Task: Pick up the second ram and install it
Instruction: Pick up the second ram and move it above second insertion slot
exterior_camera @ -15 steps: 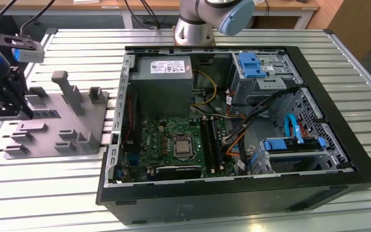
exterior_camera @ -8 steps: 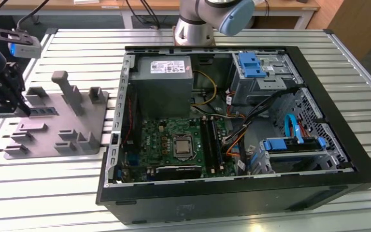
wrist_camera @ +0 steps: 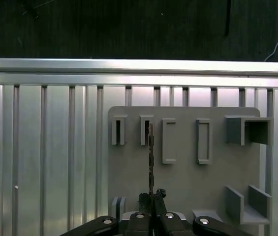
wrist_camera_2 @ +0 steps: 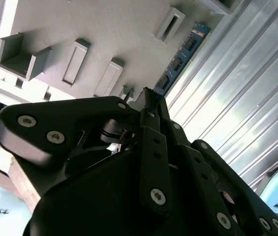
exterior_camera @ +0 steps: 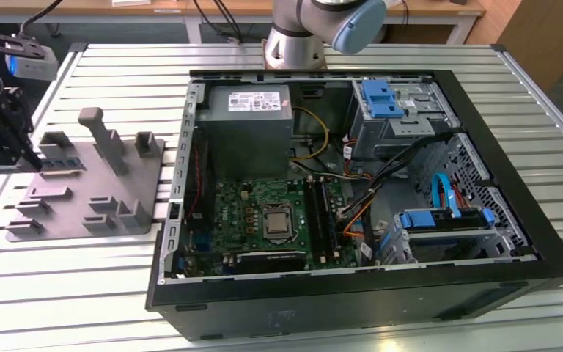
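The gripper [exterior_camera: 27, 158] hangs over the grey plastic fixture [exterior_camera: 115, 199] at the exterior view's left, well apart from the open computer case [exterior_camera: 360, 297] on the slatted aluminium bench [exterior_camera: 76, 293]. The second ram [exterior_camera: 64, 164] is held above the fixture. In the second wrist view it is a blue-green strip [wrist_camera_2: 180, 60] with dark chips, and in the first wrist view it is a thin line seen edge-on [wrist_camera: 150, 152], running out from the fingertips. The fingers [wrist_camera: 159, 194] are drawn almost together, with the ram's middle pinched between them. Inside the case lie the green motherboard [exterior_camera: 262, 220] and a grey power supply [exterior_camera: 247, 139] with a white label [exterior_camera: 257, 100] whose print is too small to read.
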Robot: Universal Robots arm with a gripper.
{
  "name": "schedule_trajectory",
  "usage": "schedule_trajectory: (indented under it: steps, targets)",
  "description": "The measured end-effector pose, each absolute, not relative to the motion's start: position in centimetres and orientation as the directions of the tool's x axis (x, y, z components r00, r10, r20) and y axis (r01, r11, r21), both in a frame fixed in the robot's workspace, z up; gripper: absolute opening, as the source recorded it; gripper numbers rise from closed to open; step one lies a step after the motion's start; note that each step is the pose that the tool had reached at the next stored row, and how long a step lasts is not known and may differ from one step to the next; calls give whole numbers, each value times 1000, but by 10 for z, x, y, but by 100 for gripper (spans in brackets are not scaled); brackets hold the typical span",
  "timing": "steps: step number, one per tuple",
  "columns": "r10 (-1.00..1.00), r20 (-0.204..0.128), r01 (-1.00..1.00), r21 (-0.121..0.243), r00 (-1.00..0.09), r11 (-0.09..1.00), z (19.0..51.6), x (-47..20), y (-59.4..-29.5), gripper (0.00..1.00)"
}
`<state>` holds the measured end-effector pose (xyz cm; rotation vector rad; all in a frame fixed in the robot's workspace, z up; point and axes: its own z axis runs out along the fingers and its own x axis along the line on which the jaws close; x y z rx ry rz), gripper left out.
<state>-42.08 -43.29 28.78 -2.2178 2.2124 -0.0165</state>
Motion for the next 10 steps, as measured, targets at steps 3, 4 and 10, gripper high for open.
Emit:
schedule_trajectory:
  steps: [3,4,10]
  targets:
    - [-1000,1,-1000,-14,2,-2,292,-421,-433,14]
    - [-1000,1,-1000,-14,2,-2,294,-421,-433,14]
    - [-1000,1,-1000,-14,2,-2,302,-421,-433,14]
